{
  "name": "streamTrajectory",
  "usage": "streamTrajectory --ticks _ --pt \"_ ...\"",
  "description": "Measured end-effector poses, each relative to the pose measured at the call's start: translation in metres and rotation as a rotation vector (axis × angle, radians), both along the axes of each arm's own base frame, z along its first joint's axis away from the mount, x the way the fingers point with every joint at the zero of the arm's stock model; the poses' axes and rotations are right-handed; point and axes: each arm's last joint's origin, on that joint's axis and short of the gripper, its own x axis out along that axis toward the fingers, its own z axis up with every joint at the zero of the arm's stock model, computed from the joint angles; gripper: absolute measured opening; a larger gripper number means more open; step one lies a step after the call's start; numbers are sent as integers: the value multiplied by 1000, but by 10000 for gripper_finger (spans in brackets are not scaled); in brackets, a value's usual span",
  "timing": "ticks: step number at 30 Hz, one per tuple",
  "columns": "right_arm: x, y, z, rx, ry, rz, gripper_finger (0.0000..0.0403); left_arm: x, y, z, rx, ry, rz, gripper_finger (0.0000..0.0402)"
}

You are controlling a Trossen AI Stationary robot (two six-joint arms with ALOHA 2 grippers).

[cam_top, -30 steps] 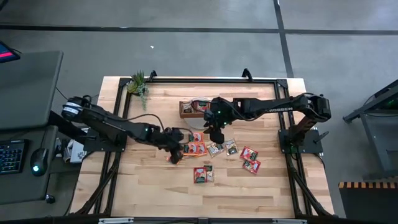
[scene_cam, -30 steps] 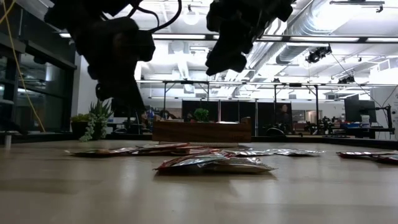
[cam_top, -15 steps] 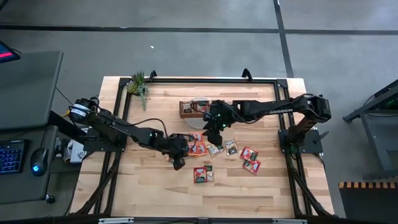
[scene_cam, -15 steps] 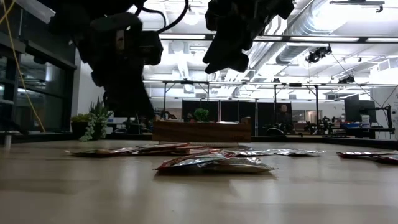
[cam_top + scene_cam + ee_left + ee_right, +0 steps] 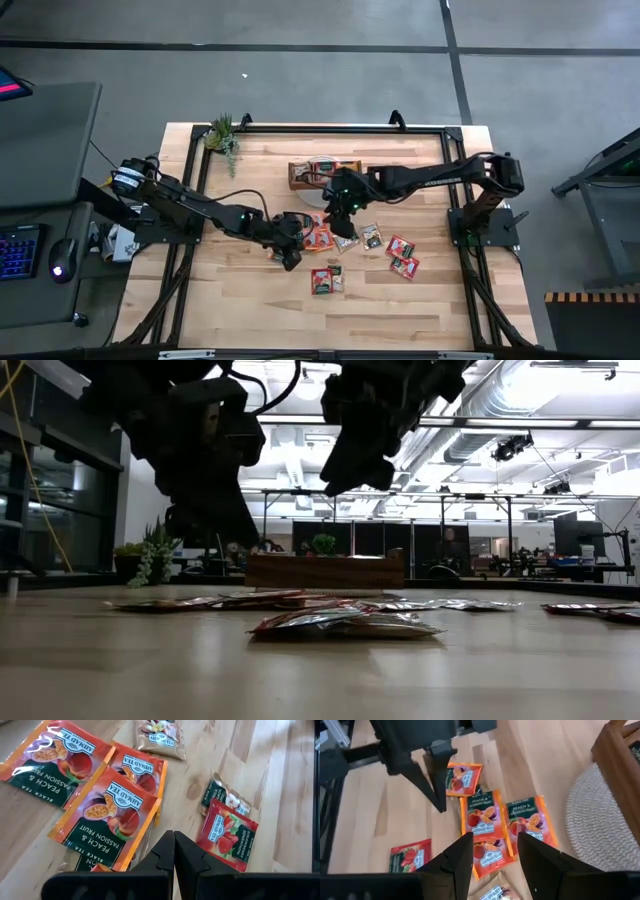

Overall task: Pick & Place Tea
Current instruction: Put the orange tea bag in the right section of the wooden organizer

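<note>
Left gripper point(image 5: 289, 259) closed, empty, extended low at frame centre beside the tea point(image 5: 320, 238). Right gripper point(image 5: 343, 216) open, empty, angled down above the tea.

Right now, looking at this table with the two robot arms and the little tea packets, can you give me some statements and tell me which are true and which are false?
1. The left claw is shut and holds nothing. True.
2. The right claw grips an orange tea sachet. False: its fingers stand open above the peach and passion fruit sachets, holding nothing.
3. A red strawberry sachet lies on the bare wood, apart from the orange ones. True.
4. Every sachet is already in the wooden tray. False: most lie loose on the table.
5. A small green plant stands at a table corner. True.
</note>
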Motion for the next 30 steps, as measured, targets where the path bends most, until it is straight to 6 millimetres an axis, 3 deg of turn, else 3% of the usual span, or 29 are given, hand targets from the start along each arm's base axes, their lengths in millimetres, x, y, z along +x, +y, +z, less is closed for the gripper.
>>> streamTrajectory --ticks 10,22,30 --pt "1 1 0 7 -10 -5 149 7 -2 -26 -24 71 22 0" --pt "2 3 0 40 -9 -2 149 8 -3 -40 -27 130 26 0" --pt "12 8 -26 89 59 11 149 7 -2 -41 -13 143 36 0"
